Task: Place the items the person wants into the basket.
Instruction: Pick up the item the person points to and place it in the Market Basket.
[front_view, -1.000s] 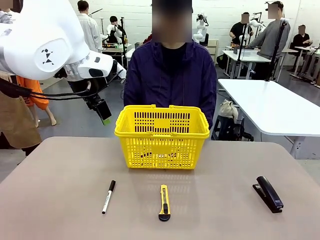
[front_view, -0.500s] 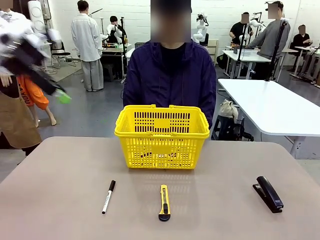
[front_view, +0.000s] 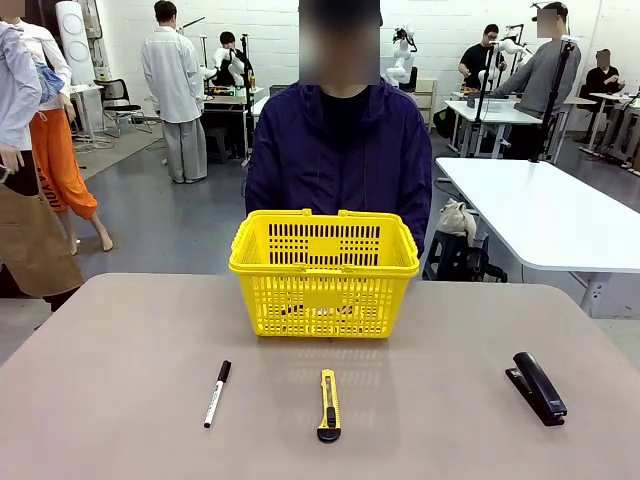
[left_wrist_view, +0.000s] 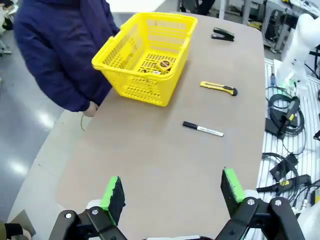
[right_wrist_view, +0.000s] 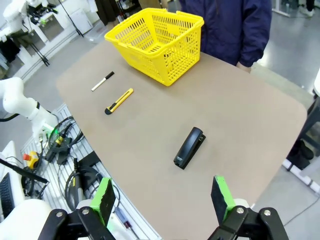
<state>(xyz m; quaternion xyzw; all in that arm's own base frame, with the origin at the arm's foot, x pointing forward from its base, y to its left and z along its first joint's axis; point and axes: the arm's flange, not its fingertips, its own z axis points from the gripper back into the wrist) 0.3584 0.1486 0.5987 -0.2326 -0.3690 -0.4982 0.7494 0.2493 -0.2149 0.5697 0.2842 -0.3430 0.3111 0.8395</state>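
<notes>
Both grippers hang high above the table (front_view: 120, 380) and hold nothing. The left gripper (left_wrist_view: 172, 189) has its fingers (left_wrist_view: 113, 191) spread wide, green pads facing each other with bare tabletop far below. Ahead of those fingers, nearest of all, lies a white marker (left_wrist_view: 202, 129), roughly in line with the gap between them. Farther out, past the marker, lies the utility knife (left_wrist_view: 218, 88). Beyond that, off toward one pad's side, stands the yellow basket (left_wrist_view: 145, 85) with the tape measure (left_wrist_view: 163, 65) on its floor. The person (left_wrist_view: 60, 45) stands right behind it, at the table's edge.

The right gripper (right_wrist_view: 162, 194) is spread just as wide. The black stapler (right_wrist_view: 189, 147) lies closest ahead of its fingers, between them, well apart from everything else. The knife and marker lie farther off, and the basket farthest.
</notes>
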